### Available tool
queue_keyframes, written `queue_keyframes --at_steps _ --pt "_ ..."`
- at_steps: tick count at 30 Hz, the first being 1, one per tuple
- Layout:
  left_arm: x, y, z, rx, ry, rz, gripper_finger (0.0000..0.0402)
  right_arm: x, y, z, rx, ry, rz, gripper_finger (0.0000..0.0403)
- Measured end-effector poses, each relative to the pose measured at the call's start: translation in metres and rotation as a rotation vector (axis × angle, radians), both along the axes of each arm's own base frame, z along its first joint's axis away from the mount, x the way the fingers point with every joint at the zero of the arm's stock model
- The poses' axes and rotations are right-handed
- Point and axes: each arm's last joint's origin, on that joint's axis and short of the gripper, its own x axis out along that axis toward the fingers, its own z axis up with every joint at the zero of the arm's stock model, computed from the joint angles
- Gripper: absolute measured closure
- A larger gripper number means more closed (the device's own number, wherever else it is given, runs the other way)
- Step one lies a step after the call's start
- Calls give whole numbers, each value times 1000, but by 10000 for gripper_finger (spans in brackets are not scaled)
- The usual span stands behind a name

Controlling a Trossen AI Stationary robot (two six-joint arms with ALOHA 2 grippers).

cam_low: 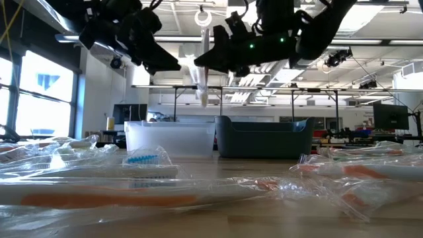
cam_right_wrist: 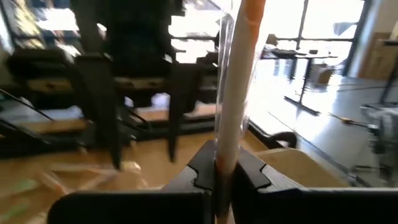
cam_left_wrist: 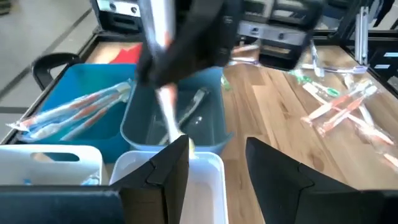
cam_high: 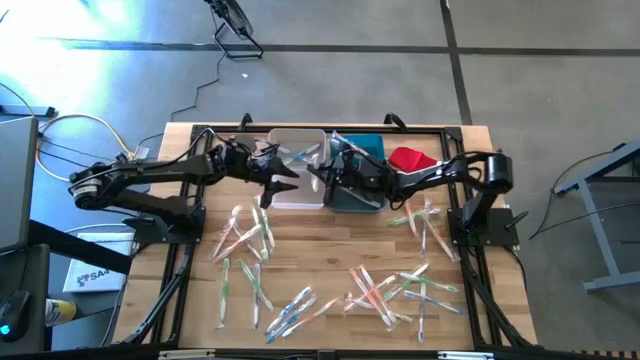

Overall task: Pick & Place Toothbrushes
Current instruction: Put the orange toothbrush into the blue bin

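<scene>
My right gripper point(cam_high: 322, 180) is shut on one wrapped toothbrush point(cam_low: 203, 86) with an orange handle point(cam_right_wrist: 239, 74), held over the seam between the white bin point(cam_high: 300, 150) and the dark teal bin point(cam_high: 355, 200). My left gripper point(cam_left_wrist: 217, 171) stands open with nothing between its fingers, just left of it above the white bin point(cam_left_wrist: 205, 186), facing the held toothbrush point(cam_left_wrist: 163, 102). Many more wrapped toothbrushes point(cam_high: 390, 290) lie flat on the wooden table, and a few lie in a blue tray point(cam_left_wrist: 81, 106). My right gripper pinches the toothbrush's handle point(cam_right_wrist: 225, 155) between its two fingers, clear wrapper included. The fingers come level from the table's right side and lie across the handle. The toothbrush stands upright and lifted clear, its lower end point(cam_low: 203, 99) hanging above the bins.
A red cloth-like piece point(cam_high: 410, 158) lies right of the blue tray at the table's far side. Loose toothbrushes cluster at the left point(cam_high: 245, 240), right point(cam_high: 420, 215) and near middle of the table. Both arms crowd the space above the bins.
</scene>
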Motion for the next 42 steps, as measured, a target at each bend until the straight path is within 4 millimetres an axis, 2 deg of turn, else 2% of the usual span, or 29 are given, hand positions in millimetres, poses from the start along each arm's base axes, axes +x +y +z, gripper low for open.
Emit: queue_keyframes --at_steps 6,12,20,26,34,42 --pt "-19 -6 -18 8 -49 73 245 -16 -5 20 -98 106 -113 391" --pt "-41 -15 -31 -9 -100 86 245 -31 -30 27 -111 187 -237 391" --pt "-67 -26 -42 -26 -146 94 245 -51 -78 14 -58 317 -371 391" --pt "-78 -31 -51 -43 -161 101 245 -67 -103 5 -4 405 -395 391" --pt "-80 -32 -51 -38 -185 100 245 -81 -117 -7 54 530 -355 391" --pt "-80 -32 -49 -34 -202 100 245 -90 -122 -16 111 612 -328 391"
